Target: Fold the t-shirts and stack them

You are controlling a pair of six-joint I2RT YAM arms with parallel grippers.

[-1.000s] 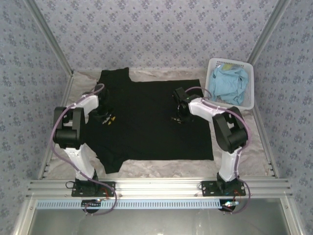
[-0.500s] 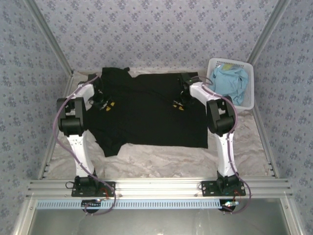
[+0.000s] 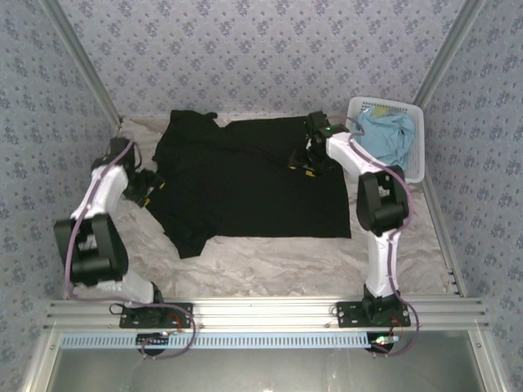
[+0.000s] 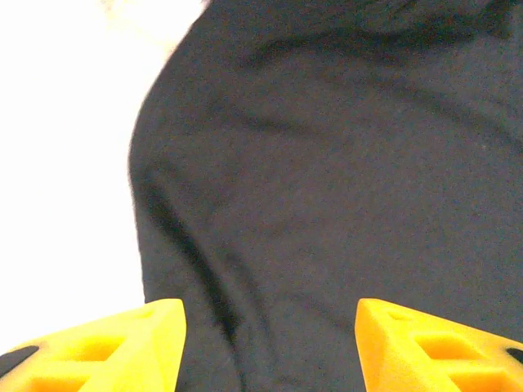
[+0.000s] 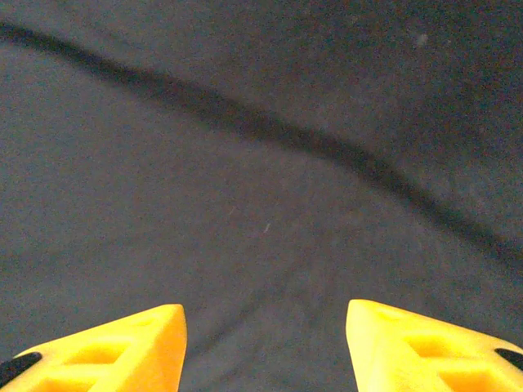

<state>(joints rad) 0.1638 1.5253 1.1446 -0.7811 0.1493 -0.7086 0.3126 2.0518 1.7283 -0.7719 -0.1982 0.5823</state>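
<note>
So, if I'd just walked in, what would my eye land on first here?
The big black t-shirt spread across the middle of the table grabs you first, with the left gripper at its left edge and the right gripper near its far right corner, both with yellow fingers apart. Next is the white basket at the far right, holding a crumpled light blue t-shirt.
</note>
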